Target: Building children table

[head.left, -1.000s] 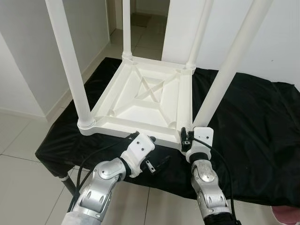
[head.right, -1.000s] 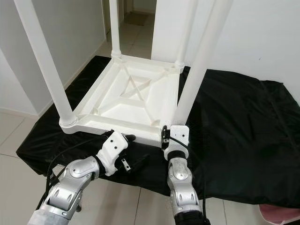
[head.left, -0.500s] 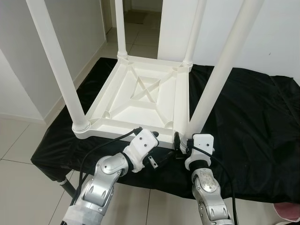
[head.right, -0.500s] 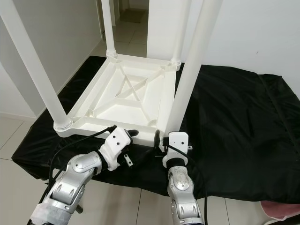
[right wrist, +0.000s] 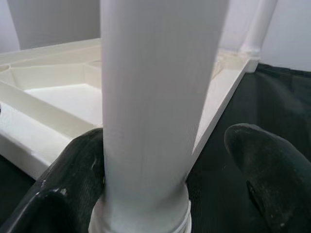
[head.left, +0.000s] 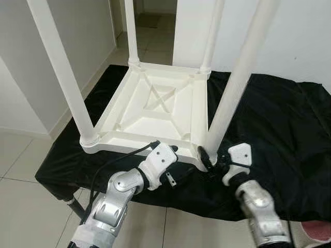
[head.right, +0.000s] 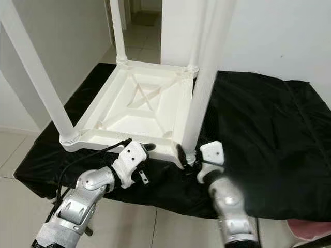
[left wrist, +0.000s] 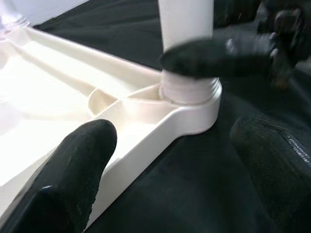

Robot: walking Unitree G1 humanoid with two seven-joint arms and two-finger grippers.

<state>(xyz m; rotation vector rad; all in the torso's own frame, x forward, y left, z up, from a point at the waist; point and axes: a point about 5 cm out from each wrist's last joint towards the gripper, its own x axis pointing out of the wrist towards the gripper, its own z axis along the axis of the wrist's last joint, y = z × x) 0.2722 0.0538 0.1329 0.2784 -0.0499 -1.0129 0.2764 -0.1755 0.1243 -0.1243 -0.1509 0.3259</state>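
Observation:
The white children's table lies upside down on a black cloth, its legs pointing up. My left gripper is open at the table's front rim, one finger over the rim and one below it, near the front right corner. My right gripper reaches in from the right to the base of the front right leg. It is open around that leg: one finger touches the leg, the other finger stands apart from it.
The cloth covers a low stand whose front edge is just under my arms. Tiled floor lies to the left, with white walls and a doorway behind. A pink object sits at the bottom right.
My right arm has swung out to the right and its gripper now meets the front right leg from that side. The left gripper stays at the front rim.

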